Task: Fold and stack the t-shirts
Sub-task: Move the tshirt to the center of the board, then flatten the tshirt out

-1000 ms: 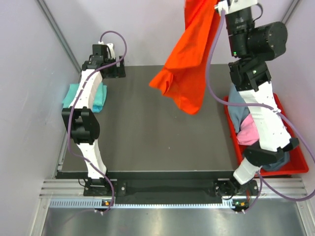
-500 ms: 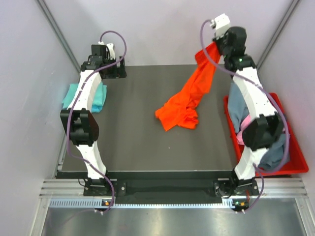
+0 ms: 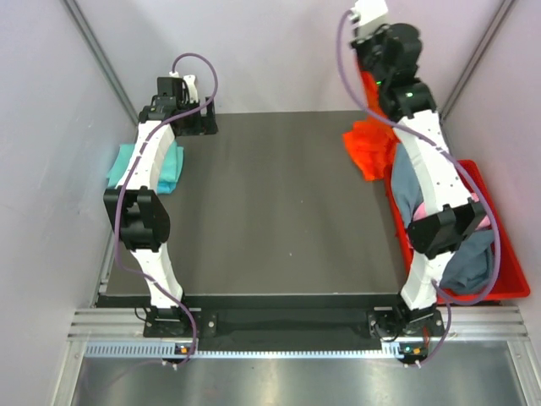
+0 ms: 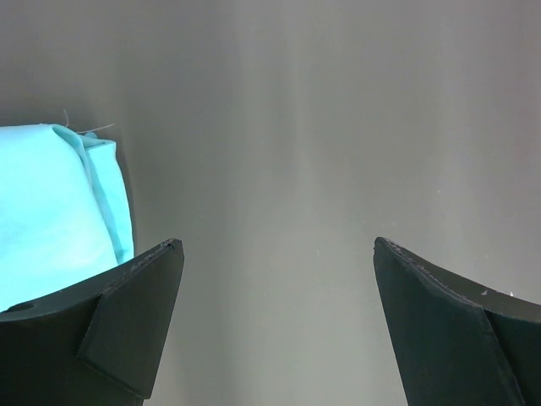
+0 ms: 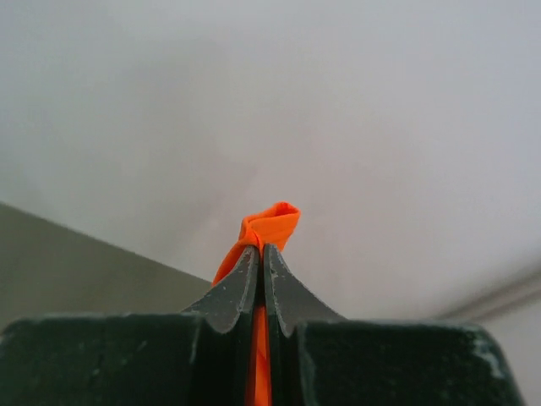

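The orange t-shirt [image 3: 368, 144] hangs bunched at the far right edge of the dark table, its lower part heaped by the bin. My right gripper [image 3: 365, 74] is raised at the back right and shut on a fold of the orange shirt [image 5: 269, 227], which pokes out past the fingertips. A folded teal t-shirt [image 3: 169, 169] lies at the table's left edge and shows in the left wrist view [image 4: 51, 211]. My left gripper [image 4: 275, 249] is open and empty above bare table beside it. Grey-blue [image 3: 412, 186] and pink [image 3: 483, 222] shirts lie in the bin.
A red plastic bin [image 3: 499, 220] stands along the table's right edge, partly behind my right arm. The dark table [image 3: 270, 211] is bounded by pale walls at the back and sides.
My right gripper has brought the orange shirt lower; the cloth has left the table's middle and now bunches at the far right edge. The left arm has not moved.
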`<action>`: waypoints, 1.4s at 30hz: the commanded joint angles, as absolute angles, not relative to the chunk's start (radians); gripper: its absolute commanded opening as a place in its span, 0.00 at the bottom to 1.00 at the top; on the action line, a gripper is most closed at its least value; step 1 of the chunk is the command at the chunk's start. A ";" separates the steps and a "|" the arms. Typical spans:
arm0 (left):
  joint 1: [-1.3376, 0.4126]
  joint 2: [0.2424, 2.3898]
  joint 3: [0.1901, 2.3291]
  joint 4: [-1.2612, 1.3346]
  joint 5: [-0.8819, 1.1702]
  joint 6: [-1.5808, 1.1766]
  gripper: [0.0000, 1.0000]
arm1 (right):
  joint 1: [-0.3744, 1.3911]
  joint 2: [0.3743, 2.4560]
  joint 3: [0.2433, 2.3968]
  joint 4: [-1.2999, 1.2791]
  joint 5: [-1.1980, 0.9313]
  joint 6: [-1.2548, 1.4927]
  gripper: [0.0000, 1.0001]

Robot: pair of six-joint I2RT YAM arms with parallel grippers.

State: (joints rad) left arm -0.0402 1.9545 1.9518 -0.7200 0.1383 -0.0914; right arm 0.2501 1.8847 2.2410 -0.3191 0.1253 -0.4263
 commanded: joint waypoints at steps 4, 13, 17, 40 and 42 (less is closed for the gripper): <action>-0.040 1.878 1.967 -0.696 0.071 -0.063 0.99 | 0.451 1.910 2.250 -0.425 -0.103 -0.379 0.00; -0.043 1.809 1.893 -0.686 0.030 0.018 0.99 | 0.543 1.967 2.241 -0.474 -0.094 -0.318 0.72; -0.086 1.776 1.812 -0.704 0.107 0.113 0.96 | 0.434 1.905 2.134 -0.523 -0.098 -0.272 0.77; -0.107 2.247 1.973 -0.844 0.405 0.003 0.83 | 0.141 2.017 1.908 -0.629 -0.149 -0.166 0.75; -0.107 2.259 1.994 -0.842 0.413 0.003 0.81 | 0.135 2.049 1.922 -0.627 -0.134 -0.173 0.75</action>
State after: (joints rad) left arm -0.1047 2.2578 1.9259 -0.8524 0.3584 0.0063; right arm 0.1532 2.0068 1.9106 -0.6357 -0.1410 -0.1814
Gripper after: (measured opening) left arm 0.819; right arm 0.751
